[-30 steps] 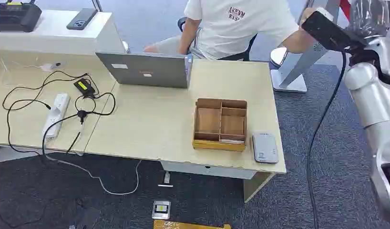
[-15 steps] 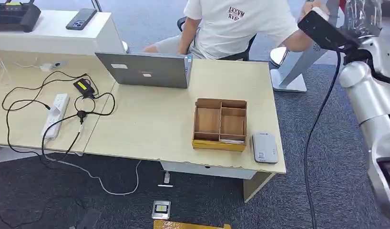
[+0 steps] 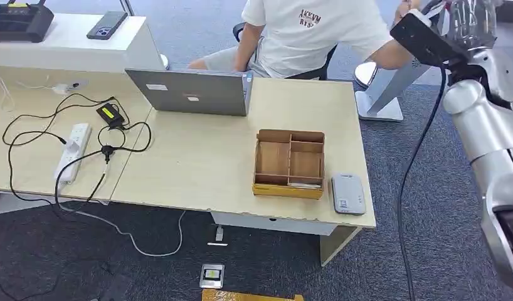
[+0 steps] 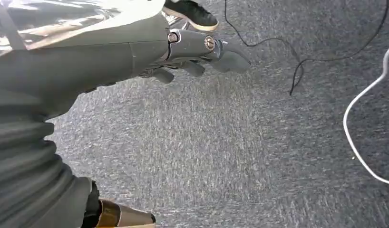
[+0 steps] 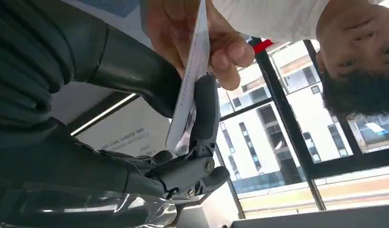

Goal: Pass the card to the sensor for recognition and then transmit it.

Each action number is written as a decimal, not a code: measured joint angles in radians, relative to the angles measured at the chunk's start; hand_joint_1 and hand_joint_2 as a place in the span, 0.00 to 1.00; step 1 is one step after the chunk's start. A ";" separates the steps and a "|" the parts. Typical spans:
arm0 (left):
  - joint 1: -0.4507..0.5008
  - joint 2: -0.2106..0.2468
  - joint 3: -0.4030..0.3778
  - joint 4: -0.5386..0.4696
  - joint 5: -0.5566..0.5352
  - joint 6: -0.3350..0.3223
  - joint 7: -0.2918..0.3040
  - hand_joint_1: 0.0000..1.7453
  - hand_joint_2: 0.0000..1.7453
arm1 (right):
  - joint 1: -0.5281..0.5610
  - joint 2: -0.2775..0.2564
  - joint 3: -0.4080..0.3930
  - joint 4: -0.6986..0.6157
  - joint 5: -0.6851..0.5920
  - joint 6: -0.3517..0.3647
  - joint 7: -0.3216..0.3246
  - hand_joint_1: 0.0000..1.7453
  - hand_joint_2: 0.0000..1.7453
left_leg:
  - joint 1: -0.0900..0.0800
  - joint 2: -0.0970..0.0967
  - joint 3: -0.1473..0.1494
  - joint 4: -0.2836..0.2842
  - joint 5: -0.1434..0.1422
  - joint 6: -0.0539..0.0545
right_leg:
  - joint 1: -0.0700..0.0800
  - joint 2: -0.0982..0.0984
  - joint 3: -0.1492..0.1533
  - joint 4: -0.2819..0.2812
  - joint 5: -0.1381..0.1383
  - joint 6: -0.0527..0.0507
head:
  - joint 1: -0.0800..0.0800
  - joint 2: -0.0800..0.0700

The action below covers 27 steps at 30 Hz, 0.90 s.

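The right hand (image 5: 183, 137), raised high beside the seated person, pinches the card (image 5: 190, 80) edge-on between thumb and fingers while a person's hand (image 5: 192, 38) also grips it, and the sensor (image 3: 348, 194) lies well below on the worktop (image 3: 197, 169), nearer this arm.

**Card and sensor: status**

White card (image 5: 190, 90) is standing edge-on in the right wrist view, touching a person's hand (image 5: 192, 35). Grey sensor (image 3: 349, 194) is lying flat at the desk's front right corner, beside the wooden box.
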<state>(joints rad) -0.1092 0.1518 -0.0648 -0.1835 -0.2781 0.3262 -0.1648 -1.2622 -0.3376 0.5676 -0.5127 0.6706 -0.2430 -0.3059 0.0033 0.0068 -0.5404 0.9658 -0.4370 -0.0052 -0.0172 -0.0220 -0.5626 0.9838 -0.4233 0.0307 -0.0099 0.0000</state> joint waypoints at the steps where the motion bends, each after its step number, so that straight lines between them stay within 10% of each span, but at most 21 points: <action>1: 0.000 0.000 0.000 0.000 0.000 0.000 0.000 0.00 1.00 | 0.000 0.001 0.000 0.000 0.000 0.001 0.000 1.00 1.00 | 0.000 0.000 0.000 0.000 0.000 0.000 | 0.000 0.000 0.000 0.000 0.000 0.000 | 0.000 0.000; 27: 0.004 -0.003 0.009 0.001 0.051 0.000 0.060 0.00 1.00 | 0.386 -0.113 0.050 -0.314 -0.199 0.270 0.221 1.00 1.00 | 0.000 0.000 0.000 0.000 0.000 0.000 | 0.000 0.000 0.001 -0.002 0.000 0.001 | 0.000 0.000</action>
<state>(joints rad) -0.1054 0.1492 -0.0557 -0.1827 -0.2274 0.3265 -0.1053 -0.8766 -0.4509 0.6176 -0.8268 0.4715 0.0270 -0.0847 0.0035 0.0072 -0.5400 0.9659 -0.4372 -0.0051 -0.0169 -0.0219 -0.5617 0.9820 -0.4229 0.0313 -0.0099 0.0000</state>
